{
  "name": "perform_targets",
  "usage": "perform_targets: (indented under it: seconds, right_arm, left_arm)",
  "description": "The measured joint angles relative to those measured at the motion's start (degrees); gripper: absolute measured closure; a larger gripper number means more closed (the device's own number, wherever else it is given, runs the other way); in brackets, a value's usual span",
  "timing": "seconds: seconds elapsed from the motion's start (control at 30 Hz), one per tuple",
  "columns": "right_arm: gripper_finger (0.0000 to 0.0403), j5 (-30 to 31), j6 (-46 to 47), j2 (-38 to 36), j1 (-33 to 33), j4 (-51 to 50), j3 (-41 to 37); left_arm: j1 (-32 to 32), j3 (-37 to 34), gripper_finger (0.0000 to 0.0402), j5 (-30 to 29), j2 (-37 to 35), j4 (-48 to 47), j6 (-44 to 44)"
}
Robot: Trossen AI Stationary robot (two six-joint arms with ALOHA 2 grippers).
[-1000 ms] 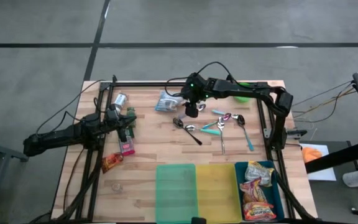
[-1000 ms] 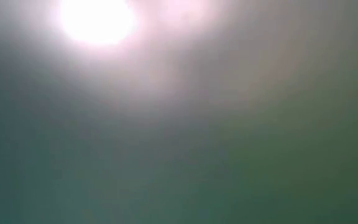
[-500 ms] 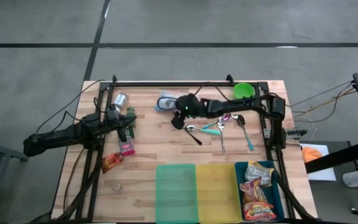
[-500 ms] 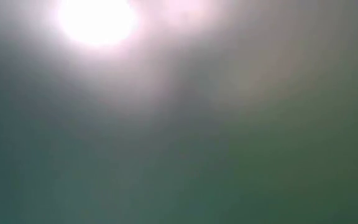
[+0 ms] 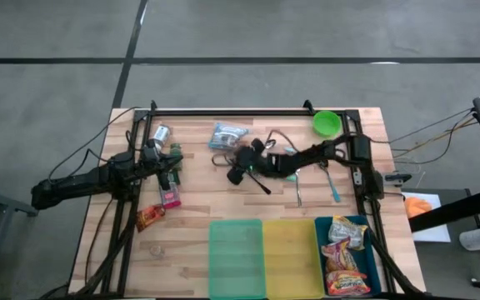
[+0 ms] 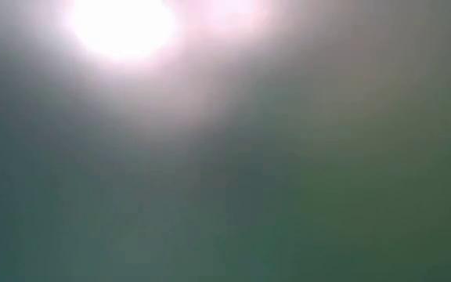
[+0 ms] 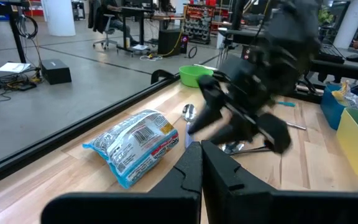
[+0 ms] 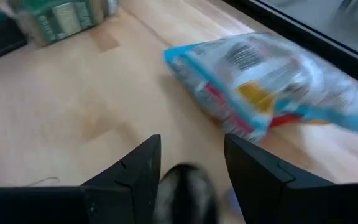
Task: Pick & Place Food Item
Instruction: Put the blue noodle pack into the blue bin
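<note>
- From above, the wooden table (image 5: 198,196) is seen with both arms on it; the right gripper (image 5: 238,169) is stretched low across the middle of the table, and its fingers are seen apart with nothing between them
- Just beyond that gripper, toward the far edge, a blue-and-white food packet (image 5: 227,135) is seen lying flat, near the fingertips but not touched by them
- Spoons (image 5: 330,177) are scattered beside the right arm, and a green bowl (image 5: 326,123) is set near the far right corner
- Along the near edge, a green bin (image 5: 236,257), a yellow bin (image 5: 288,257) and a blue bin (image 5: 368,250) are lined up side by side; snack packets are piled in the blue one
- At the table's left side the left gripper (image 5: 170,169) is parked with its fingers shut, a pink packet (image 5: 170,197) and an orange packet (image 5: 148,217) lying near it
- At table height, nothing can be made out: only a bright glare and a greenish haze are given by the low view
- Past the left wrist's closed fingers (image 7: 191,171), the food packet (image 7: 137,152) is shown on the boards, with the right gripper (image 7: 219,121) hanging just beside it and the green bowl (image 7: 194,74) farther back
- Past the right wrist's two dark fingers (image 8: 143,167), which are held moderately apart and empty, the food packet (image 8: 260,93) is shown close ahead on the wood; whether it is touched cannot be told from this view
</note>
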Motion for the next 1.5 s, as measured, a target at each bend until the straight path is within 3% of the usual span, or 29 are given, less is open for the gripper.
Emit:
perform_targets:
  seconds: [0.13,0.27,0.47,0.67,1.13,1.5]
  right_arm:
    - [0.0229,7.77,-4.9,2.48,2.19,16.75,-5.01]
    - [0.0229,9.67,-6.25,5.01,2.86,29.01,-8.89]
    - [0.0229,8.55,-4.99,7.62,2.47,29.7,-8.71]
    - [0.0229,7.88,-15.12,9.15,3.04,29.67,-6.13]
    - [0.0228,8.17,-12.2,9.27,3.06,29.46,-4.32]
    - [0.0112,8.2,-13.84,9.18,2.49,29.6,-4.34]
  left_arm:
    - [-0.01,0.0,0.0402,-0.02,0.0,0.0,0.01]
    - [-0.02,0.0,0.0402,0.02,0.0,0.0,0.02]
    - [-0.02,0.0,0.0402,0.02,0.0,0.0,0.02]
    - [-0.02,0.0,0.0402,0.0,0.02,0.0,0.02]
    - [-0.02,0.0,0.0402,-0.02,0.0,0.0,0.02]
    - [-0.01,0.0,0.0402,-0.02,0.0,0.0,0.02]
